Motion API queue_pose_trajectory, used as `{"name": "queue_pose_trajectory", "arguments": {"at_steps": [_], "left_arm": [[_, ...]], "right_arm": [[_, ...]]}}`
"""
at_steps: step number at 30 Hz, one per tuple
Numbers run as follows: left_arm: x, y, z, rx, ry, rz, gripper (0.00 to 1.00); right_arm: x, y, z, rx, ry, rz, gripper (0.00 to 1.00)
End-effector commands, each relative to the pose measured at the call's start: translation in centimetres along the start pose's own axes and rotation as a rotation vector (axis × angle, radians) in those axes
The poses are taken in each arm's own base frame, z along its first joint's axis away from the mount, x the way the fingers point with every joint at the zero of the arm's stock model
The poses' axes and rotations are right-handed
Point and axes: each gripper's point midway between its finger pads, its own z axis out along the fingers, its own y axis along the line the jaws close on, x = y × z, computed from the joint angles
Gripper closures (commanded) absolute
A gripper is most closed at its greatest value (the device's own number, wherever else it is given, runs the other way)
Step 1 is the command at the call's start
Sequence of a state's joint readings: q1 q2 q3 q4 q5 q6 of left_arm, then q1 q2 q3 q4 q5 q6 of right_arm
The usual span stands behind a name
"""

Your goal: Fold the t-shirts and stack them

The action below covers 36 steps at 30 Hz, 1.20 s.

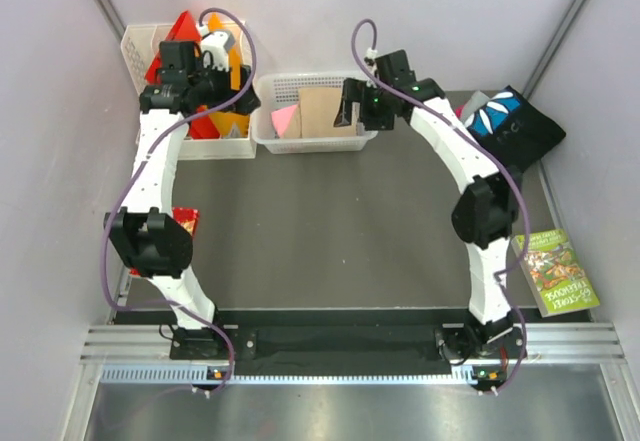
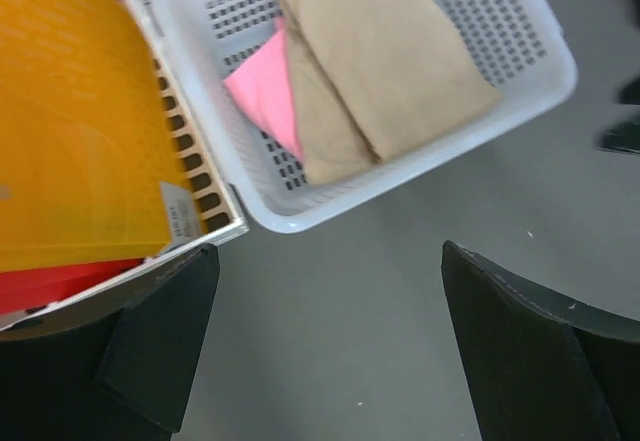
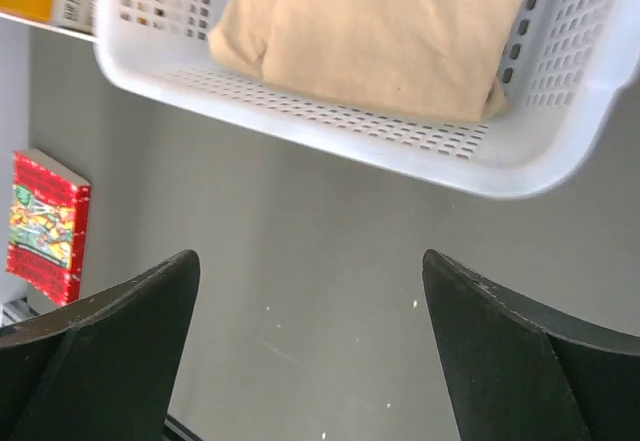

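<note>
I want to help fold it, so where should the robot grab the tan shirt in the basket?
Probably from straight above, since the basket walls block every side. Pinch the tan shirt at its thick folded edge beside the pink shirt, where stacked layers give the jaws something to bite.

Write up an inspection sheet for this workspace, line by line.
Surface: dark grey table, matte.
Job's things: folded tan tee in the middle basket, a pink tee peeking out at its side; black printed tee bunched at the far right.
Clutter: orange folder and red folder in the left basket; green book at the right edge; red book at the left.
Pincers: left pincer and right pincer open, empty, above the table by the middle basket.
Cables: purple cables loop along both arms.
Surroundings: pale walls; metal rail at the near edge.
</note>
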State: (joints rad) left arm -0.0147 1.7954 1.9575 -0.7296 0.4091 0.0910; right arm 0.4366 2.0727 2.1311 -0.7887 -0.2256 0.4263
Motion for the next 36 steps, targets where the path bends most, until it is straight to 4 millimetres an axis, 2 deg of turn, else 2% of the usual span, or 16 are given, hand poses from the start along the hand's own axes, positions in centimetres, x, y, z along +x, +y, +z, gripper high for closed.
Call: {"name": "queue_pose_trajectory", "arguments": {"at_steps": [1,4,9,11,14,16,17,19,20,23,24,26,28,29,32,36], "left_arm": [[2.4,0.3,-0.5,0.047,0.067,-0.023,0.04],[2.1,1.2,-2.8,0.033,0.058,0.017,0.04],[5.8,1.4,-6.0,-0.007,0.171,0.105,0.05],[7.9,1.9,-6.6,-0.019,0.214,0.118,0.06],[9.2,2.0,-8.3,-0.047,0.222,0.141,0.06],[9.6,1.8,-9.1,-0.056,0.223,0.163,0.06],[10.2,1.8,-9.1,-0.058,0.236,0.163,0.06],[10.4,1.8,-9.2,-0.060,0.238,0.169,0.06],[10.5,1.9,-9.2,-0.062,0.241,0.165,0.06],[10.2,2.0,-8.7,-0.061,0.234,0.160,0.06],[10.1,2.1,-8.5,-0.061,0.232,0.153,0.06],[9.7,2.2,-8.3,-0.061,0.221,0.148,0.06],[9.5,2.3,-8.1,-0.059,0.221,0.135,0.06],[9.2,2.2,-8.2,-0.060,0.219,0.133,0.06],[9.1,2.2,-8.4,-0.066,0.217,0.132,0.06],[9.0,2.1,-9.2,-0.079,0.221,0.146,0.06]], "right_arm": [[-0.7,0.5,2.9,-0.068,0.021,-0.023,0.10],[-0.3,-2.3,5.7,-0.039,0.052,0.025,0.12],[-1.4,-6.0,8.4,-0.026,0.011,0.056,0.12],[-3.2,-6.5,8.4,-0.039,-0.034,0.049,0.13],[-4.8,-6.6,9.0,-0.098,-0.073,0.058,0.14],[-6.8,-4.4,8.1,-0.206,-0.132,0.069,0.15],[-6.6,-2.7,7.6,-0.295,-0.115,0.068,0.15],[-8.4,1.2,5.0,-0.451,-0.161,0.074,0.17],[-7.5,3.9,3.7,-0.573,-0.118,0.053,0.17],[-7.6,9.5,-0.4,-0.761,-0.102,0.002,0.18],[-7.8,10.6,-1.7,-0.784,-0.108,-0.008,0.18],[-8.5,11.2,-2.3,-0.773,-0.151,-0.013,0.16],[-9.3,10.5,-1.8,-0.742,-0.188,-0.006,0.17],[-10.8,9.4,-1.4,-0.685,-0.240,0.006,0.18],[-10.7,5.4,3.3,-0.524,-0.247,0.030,0.23],[-8.3,0.0,9.6,-0.324,-0.220,0.019,0.20]]}}
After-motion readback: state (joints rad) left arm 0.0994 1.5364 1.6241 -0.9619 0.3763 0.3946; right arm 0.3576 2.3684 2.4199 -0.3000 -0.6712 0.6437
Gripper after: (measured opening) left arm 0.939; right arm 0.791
